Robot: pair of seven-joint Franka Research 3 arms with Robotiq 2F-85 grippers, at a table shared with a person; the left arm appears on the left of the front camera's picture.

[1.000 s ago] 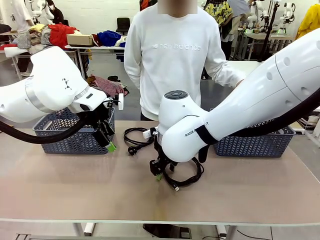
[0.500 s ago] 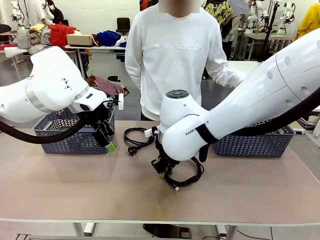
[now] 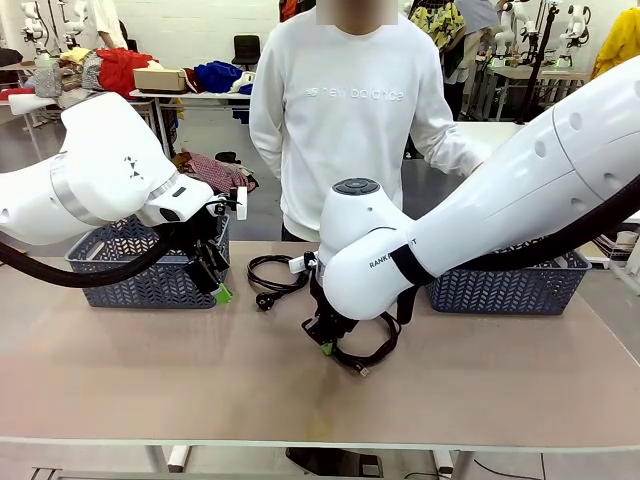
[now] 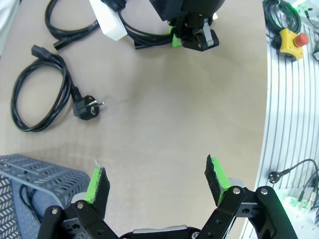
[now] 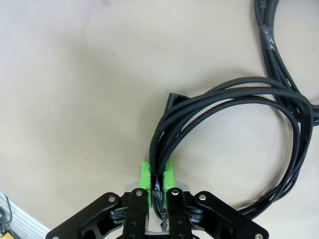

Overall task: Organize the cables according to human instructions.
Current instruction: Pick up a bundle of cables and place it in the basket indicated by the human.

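Right fingers [image 5: 145,175] are clamped on several strands of the braided black cable coil [image 5: 219,95] lying on the tan bench [image 3: 150,380] at lower centre; left fingers [image 4: 97,184] stand spread, empty. Lift slowly and vertically so no strand slips and the coil clears the plug-ended black cord [image 3: 263,300] behind.

1. You're in a robot lab: a white left arm [image 3: 95,175] and right arm [image 3: 520,190] work one tabletop [image 3: 150,380], facing a person [image 3: 340,130].
2. A yellow stop button [image 4: 287,40] sits on the slotted metal rail [image 4: 291,124] beside it.
3. Behind, other tables [image 3: 200,97] carry heaped clothes [image 3: 122,68].
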